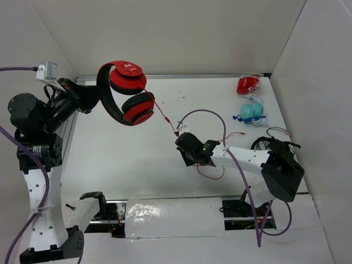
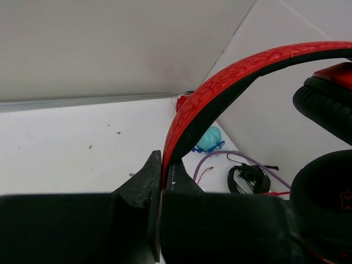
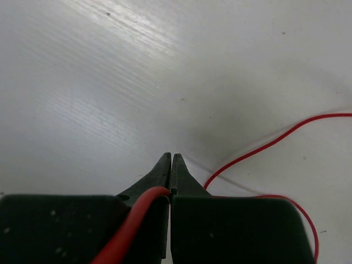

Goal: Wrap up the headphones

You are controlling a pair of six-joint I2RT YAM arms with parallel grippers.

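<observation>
White walls close in a pale bench (image 1: 126,165). Over its far-left part the headphones (image 1: 124,94) appear to hang clear of the surface. The left hand (image 1: 92,100) is clamped tight on the headband (image 2: 220,82), which rises out from between its fingers and arches away to the right.

The right hand (image 1: 187,149) sits low near the middle of the bench. It is pinched fully together, with the thin red cable (image 1: 165,118) emerging from between its fingers. A slack tail of the cable curls on the bench just beside it.

From the right hand, the headphones lie up and to the left, farther from the arm bases and on the left arm's side. The cable gives the line between them, running on a diagonal from the upper ear cup down and right to the pinch.

I judge the wrap turns on that diagonal. The left hand already holds the headphones and serves as the anchor, so the right hand would have to carry the cable back along this line and around the headband or cups.
</observation>
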